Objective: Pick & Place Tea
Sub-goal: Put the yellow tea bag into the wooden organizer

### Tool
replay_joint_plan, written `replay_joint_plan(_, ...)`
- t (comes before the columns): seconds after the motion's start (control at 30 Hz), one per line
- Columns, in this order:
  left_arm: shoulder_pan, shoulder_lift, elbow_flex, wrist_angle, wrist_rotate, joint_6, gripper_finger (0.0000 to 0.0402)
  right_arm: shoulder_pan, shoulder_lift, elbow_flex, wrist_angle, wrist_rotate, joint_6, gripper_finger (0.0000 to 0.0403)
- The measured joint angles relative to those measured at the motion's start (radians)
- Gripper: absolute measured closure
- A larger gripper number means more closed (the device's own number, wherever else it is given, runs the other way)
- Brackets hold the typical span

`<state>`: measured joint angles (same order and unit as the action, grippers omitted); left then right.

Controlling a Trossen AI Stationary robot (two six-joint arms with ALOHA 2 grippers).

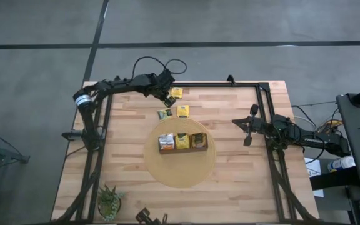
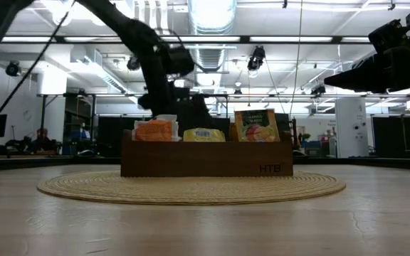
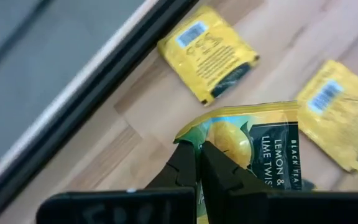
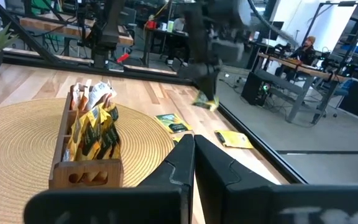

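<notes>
My left gripper [image 1: 167,98] hangs over the table's far side, left of the middle, shut on a dark green lemon-and-lime tea sachet [image 3: 253,143]. The right wrist view shows this sachet [image 4: 205,102] lifted off the wood. Below it two yellow sachets [image 3: 207,53] [image 3: 340,115] lie flat on the table, and a green one [image 1: 164,114] lies nearby. The brown box [image 1: 181,142] stands on a round woven mat [image 1: 180,169], with sachets upright in its compartments. My right gripper [image 1: 249,128] waits shut at the table's right side, level, holding nothing. My left gripper pinches the sachet's upper edge near one corner [image 3: 194,134] between its two fingertips. The fingers slant down from the table's far left. The sachet hangs below them, clear of the table.
A black frame rail [image 1: 217,84] runs along the far edge just behind the loose sachets. A small potted plant [image 1: 109,201] stands at the near left corner. Bare wood lies between the mat and the right arm.
</notes>
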<state>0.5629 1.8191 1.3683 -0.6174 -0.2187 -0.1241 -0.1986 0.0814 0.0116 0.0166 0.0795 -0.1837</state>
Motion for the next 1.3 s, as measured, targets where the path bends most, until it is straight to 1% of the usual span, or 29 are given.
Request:
replay_joint_plan(0.2, -0.108, -0.116, -0.045, -0.025, -0.110, 0.100, 0.0400, 0.000, 0.000, 0.000, 0.000, 0.000, 0.000, 0.0394)
replay_joint_plan(0.3, -0.174, -0.158, -0.062, -0.041, -0.188, 0.131, 0.0400, 0.000, 0.000, 0.000, 0.000, 0.000, 0.000, 0.0394)
replay_joint_plan(0.4, -0.235, -0.182, -0.063, -0.076, -0.288, 0.156, 0.0400, 0.000, 0.000, 0.000, 0.000, 0.000, 0.000, 0.0394)
replay_joint_plan(0.53, -0.321, -0.184, -0.064, -0.085, -0.397, 0.197, 0.0400, 0.000, 0.000, 0.000, 0.000, 0.000, 0.000, 0.0394)
replay_joint_plan(0.7, -0.427, -0.181, -0.064, -0.075, -0.484, 0.252, 0.0400, 0.000, 0.000, 0.000, 0.000, 0.000, 0.000, 0.0394)
replay_joint_plan(0.9, -0.562, -0.181, -0.064, -0.066, -0.597, 0.257, 0.0400, 0.000, 0.000, 0.000, 0.000, 0.000, 0.000, 0.0394)
replay_joint_plan(1.13, -0.700, -0.181, -0.064, -0.020, -0.691, 0.263, 0.0400, 0.000, 0.000, 0.000, 0.000, 0.000, 0.000, 0.0394)
replay_joint_plan(1.3, -0.772, -0.166, -0.064, 0.050, -0.708, 0.272, 0.0400, 0.000, 0.000, 0.000, 0.000, 0.000, 0.000, 0.0394)
